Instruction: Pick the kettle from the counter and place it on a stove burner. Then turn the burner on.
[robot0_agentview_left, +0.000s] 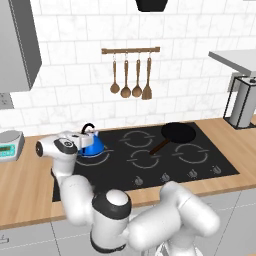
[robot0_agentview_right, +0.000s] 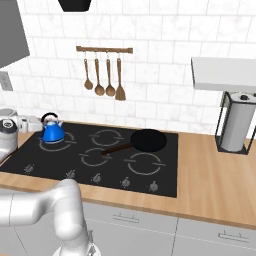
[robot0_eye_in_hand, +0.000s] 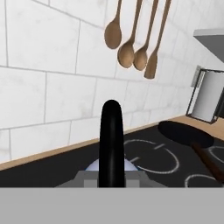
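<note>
The bright-blue kettle (robot0_agentview_left: 92, 145) (robot0_agentview_right: 52, 132) stands upright on the far-left burner ring (robot0_agentview_left: 103, 158) (robot0_agentview_right: 62, 145) of the black glass cooktop (robot0_agentview_left: 120, 172). My gripper (robot0_agentview_left: 85, 136) (robot0_agentview_right: 42, 122) reaches in level from the left, at the height of the black arched handle (robot0_eye_in_hand: 111, 140). In the hand view the handle stands dead centre and very close, with the pale lid (robot0_eye_in_hand: 92, 166) just behind it. Grey finger tips (robot0_eye_in_hand: 89, 179) press against both sides of the handle. The wooden counter (robot0_agentview_left: 25, 185) (robot0_agentview_right: 215, 175) runs to both sides of the cooktop.
A black frying pan (robot0_agentview_left: 178, 132) (robot0_agentview_right: 148, 140) lies on the back right of the cooktop, its wooden handle pointing forward-left. Knob marks (robot0_agentview_left: 165, 177) line the front edge. Wooden utensils (robot0_agentview_left: 131, 80) hang on the wall. A paper-towel holder (robot0_agentview_right: 234, 122) stands right, a scale (robot0_agentview_left: 10, 144) left.
</note>
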